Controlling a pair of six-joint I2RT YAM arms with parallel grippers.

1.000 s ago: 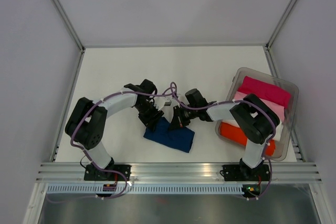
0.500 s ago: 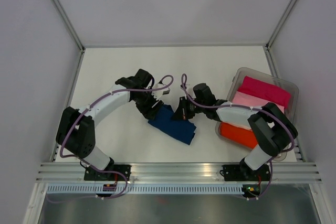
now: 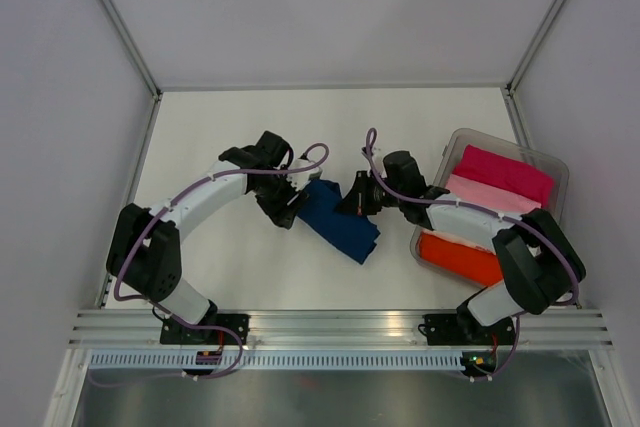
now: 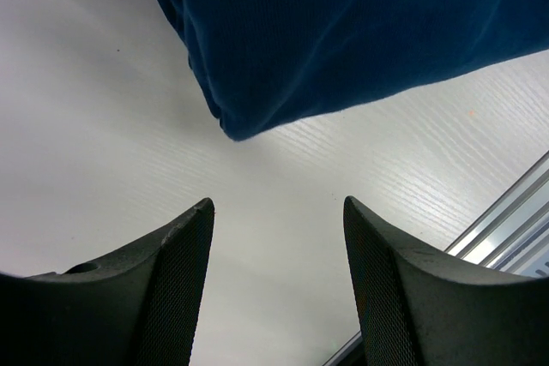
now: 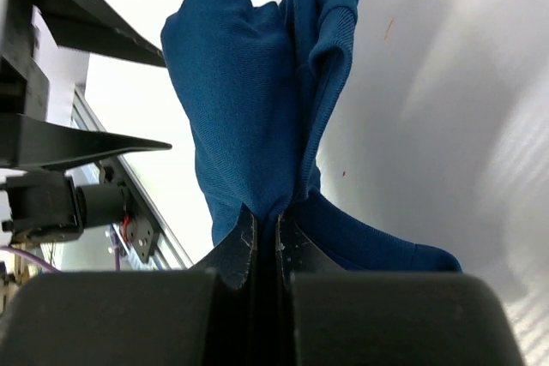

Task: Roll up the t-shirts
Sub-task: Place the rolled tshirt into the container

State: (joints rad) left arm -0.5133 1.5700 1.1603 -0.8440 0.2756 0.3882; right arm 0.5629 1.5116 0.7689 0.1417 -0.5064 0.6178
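Right pincer (image 5: pixel 266 239) is clamped on a gathered fold of the navy t-shirt (image 3: pixel 340 219), with the cloth squeezed flat between its closed fingers. My left pincer (image 4: pixel 276 246) stands open and empty, and the shirt's near corner sits just beyond its tips without touching them.

Over the last second the shirt has travelled away from the near edge of the surface (image 3: pixel 220 127), toward the middle and a little to the right. Both arms have stretched out with it. At the start of that second both pincers were crowded over the bundle; now the left one sits beside its left end. I read this as repositioning or pulling the cloth straight, not rolling yet, since no tight roll has formed.

The shirt looks like a thick folded strip lying diagonally. It is bunched and lifted where the right pincer holds it, with soft creases running down from the grip. No print shows. The magenta (image 3: pixel 505 172), pink (image 3: pixel 478 193) and orange (image 3: pixel 460 255) shirts lie in the clear bin (image 3: pixel 556 169) at the right.
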